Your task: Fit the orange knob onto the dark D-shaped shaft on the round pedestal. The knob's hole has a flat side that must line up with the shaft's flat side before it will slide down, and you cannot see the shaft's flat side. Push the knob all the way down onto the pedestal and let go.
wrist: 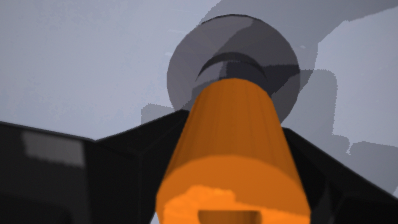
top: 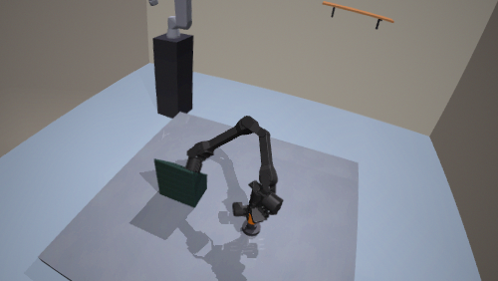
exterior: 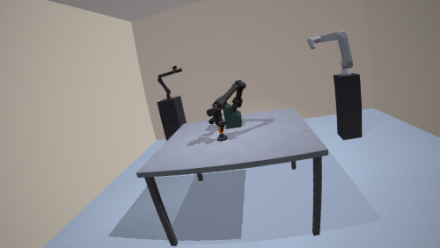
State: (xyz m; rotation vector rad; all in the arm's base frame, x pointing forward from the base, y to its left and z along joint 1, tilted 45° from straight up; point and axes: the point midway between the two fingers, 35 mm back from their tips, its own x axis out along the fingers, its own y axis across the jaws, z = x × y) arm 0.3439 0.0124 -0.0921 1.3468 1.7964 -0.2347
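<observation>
Table: we saw the grey table (top: pixel 319 199) (exterior: pixel 273 147) (wrist: pixel 75 75) spread out on all sides of the round pedestal, our landmark, and bearing it.
Black columns: well apart from the pedestal, beyond the table, we had a tall column (top: pixel 166 75) (exterior: pixel 348 105) under a pale arm (top: pixel 184 12) (exterior: pixel 345 48), and another column (exterior: pixel 169 116) under a small dark arm (exterior: pixel 164 83).
Working arm: we found the black arm (top: pixel 266 154) (exterior: pixel 229 94) bent high in an arch, its wrist brought down just above the pedestal.
Orange rail: we made out a thin rail (top: pixel 359 12) on the wall, well apart from the pedestal.
Green block: we saw the dark green block (top: pixel 179 184) (exterior: pixel 233 119) on the table, apart from the pedestal and near the arm's foot.
Claw: our gripper (top: pixel 251 217) (exterior: pixel 221 128) (wrist: pixel 231 127) was over the pedestal, its fingers partway open and closed against the two sides of the knob.
Round pedestal: we saw the dark disc (top: pixel 251 231) (exterior: pixel 222 138) (wrist: pixel 185 65) lying flat on the table, its raised middle partly hidden by the knob in the wrist view.
Orange knob: we had the knob (top: pixel 251 219) (exterior: pixel 221 130) (wrist: pixel 232 130) above the pedestal's disc, its near end showing an opening; we could not tell whether the shaft had entered it.
</observation>
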